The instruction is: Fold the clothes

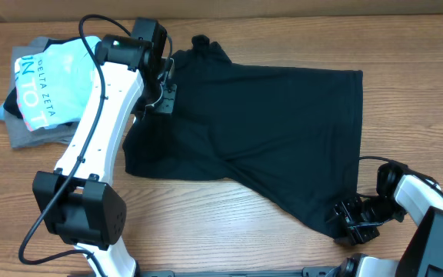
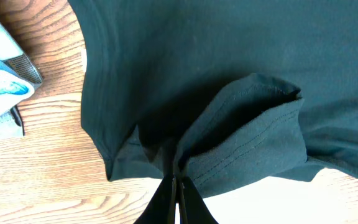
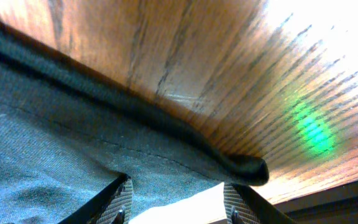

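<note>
L gripper (image 2: pixel 176 179) is clamped on shirt (image 1: pixel 283 131) fold; R gripper (image 3: pixel 176 190) has fingers apart at shirt corner on table (image 1: pixel 229 223).

Desk (image 1: pixel 406 46): brown wood grain, filling most of the overhead view.
Middle: black shirt (image 1: pixel 283 131), spread mostly flat, its lower corner reaching toward the front right.
Far left: grey garment (image 1: pixel 29 137) on the wood, with a lettered light blue shirt (image 1: pixel 60 77) stacked on top.
</note>
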You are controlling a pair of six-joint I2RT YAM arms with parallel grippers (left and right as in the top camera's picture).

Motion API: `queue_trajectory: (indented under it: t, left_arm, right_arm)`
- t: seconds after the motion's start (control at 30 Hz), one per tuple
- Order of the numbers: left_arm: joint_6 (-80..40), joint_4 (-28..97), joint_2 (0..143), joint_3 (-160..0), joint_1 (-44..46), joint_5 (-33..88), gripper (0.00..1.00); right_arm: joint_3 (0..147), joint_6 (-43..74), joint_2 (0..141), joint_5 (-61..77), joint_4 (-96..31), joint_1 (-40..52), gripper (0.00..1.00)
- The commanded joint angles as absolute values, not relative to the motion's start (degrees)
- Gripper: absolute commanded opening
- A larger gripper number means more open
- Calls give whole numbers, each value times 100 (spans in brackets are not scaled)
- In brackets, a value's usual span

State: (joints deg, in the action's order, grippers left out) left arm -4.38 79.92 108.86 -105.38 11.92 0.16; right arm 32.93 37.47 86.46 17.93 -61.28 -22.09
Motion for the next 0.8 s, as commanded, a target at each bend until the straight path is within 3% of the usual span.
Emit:
queue_trajectory:
  t: [0.0,0.1,0.13,0.23,0.27,0.77]
  left_arm:
    - [-532,7950,10787,-10656,1192,-62,5]
    - [-532,7918,10787,-10656,1192,-62,6]
    - [-532,7918,10787,-10656,1192,-62,6]
    - [-523,7913,10787,-10656,1192,-62,7]
    - [-515,7907,10787,-10656,1192,-64,7]
    - [-611,8394,10785,-10667,1192,-62,4]
  right_arm:
    - [3308,3774,8676,1544,-6027,-2187,50]
    - [3308,3774,8676,1542,-6031,-2187,50]
    - [3308,3774,8676,1542,-6031,-2187,46]
    - [3308,3776,8676,1544,-6025,-2187,9]
    - [3308,3776,8676,1546,-6029,-2187,4]
    - [4580,3356,7129,1619,-7019,-2180,4]
